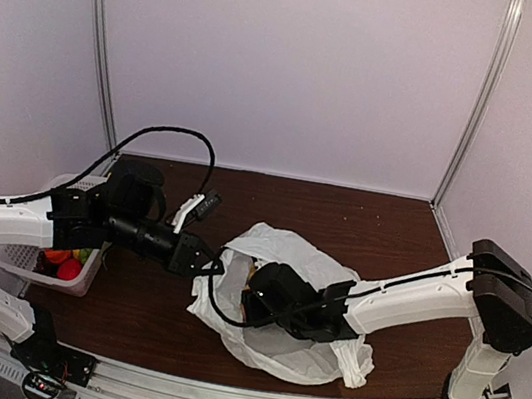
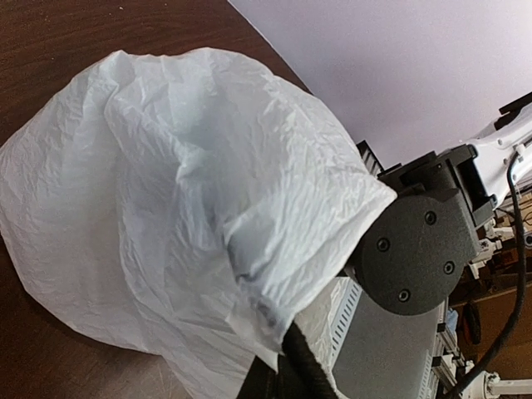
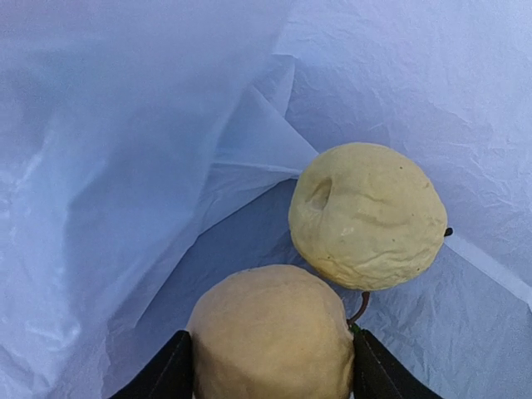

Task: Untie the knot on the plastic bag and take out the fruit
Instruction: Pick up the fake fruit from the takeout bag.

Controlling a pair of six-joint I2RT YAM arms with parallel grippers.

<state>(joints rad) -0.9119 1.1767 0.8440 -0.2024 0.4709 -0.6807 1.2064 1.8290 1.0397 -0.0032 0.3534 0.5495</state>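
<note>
1. The right hand (image 3: 273, 357) is deep inside the plastic bag (image 3: 125, 166). Its fingers (image 3: 170, 374) sit against opposite sides of a round tan fruit, the nearer fruit (image 3: 270, 328). It looks gripped, though I cannot tell how firmly.
2. Just beyond the fingertips, a little to the right, lies the paler fruit (image 3: 367, 216), close to the gripped one.
3. Thin film surrounds the hand, with a loose fold hanging at its left.
4. Opposite, at the bag's mouth, the left hand (image 1: 204, 259) is pinched closed on the rim and holds it up. No knot shows, and since the mouth gapes, I judge it undone.
5. Risks:
   - The smooth, round fruit may squirt out if the squeeze sits off-centre.
   - The withdrawing hand may snag the fold and drag the bag along the counter (image 1: 363, 225).
   - That tug could pull the rim from the left hand and collapse the mouth over the wrist.
   - The paler fruit may roll deeper.
6. Beyond the left hand stands a basket (image 1: 13, 261).
</note>
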